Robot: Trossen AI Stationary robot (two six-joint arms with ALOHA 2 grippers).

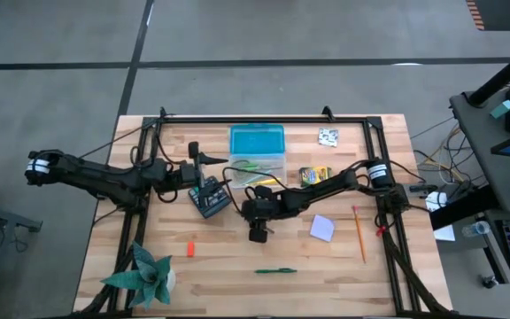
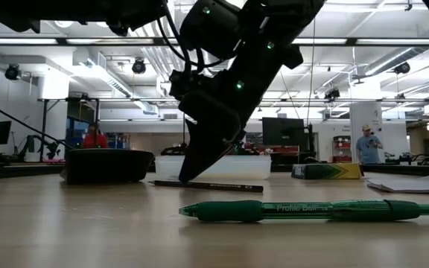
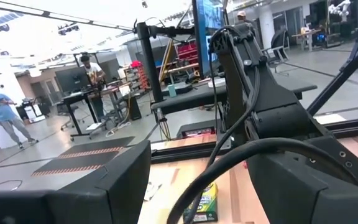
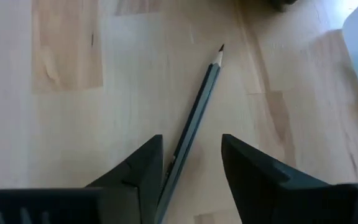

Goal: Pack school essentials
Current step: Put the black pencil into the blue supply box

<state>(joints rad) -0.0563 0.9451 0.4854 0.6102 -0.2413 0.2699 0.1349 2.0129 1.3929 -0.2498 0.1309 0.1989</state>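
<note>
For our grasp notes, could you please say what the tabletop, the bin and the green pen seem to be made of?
Tabletop: wood, matte, with visible planks and grain. Bin: probably clear plastic, since its contents show through the walls; blue lid. Green pen: likely glossy plastic, with highlights and a printed barrel.

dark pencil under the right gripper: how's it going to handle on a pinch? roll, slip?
The dark pencil lies flat on the bare wooden table, so an off-centre touch would probably spin it or roll it. It looks thin and stiff, likely light. The right gripper has open fingers either side of it; the narrow shaft may slip sideways as they shut.
</note>
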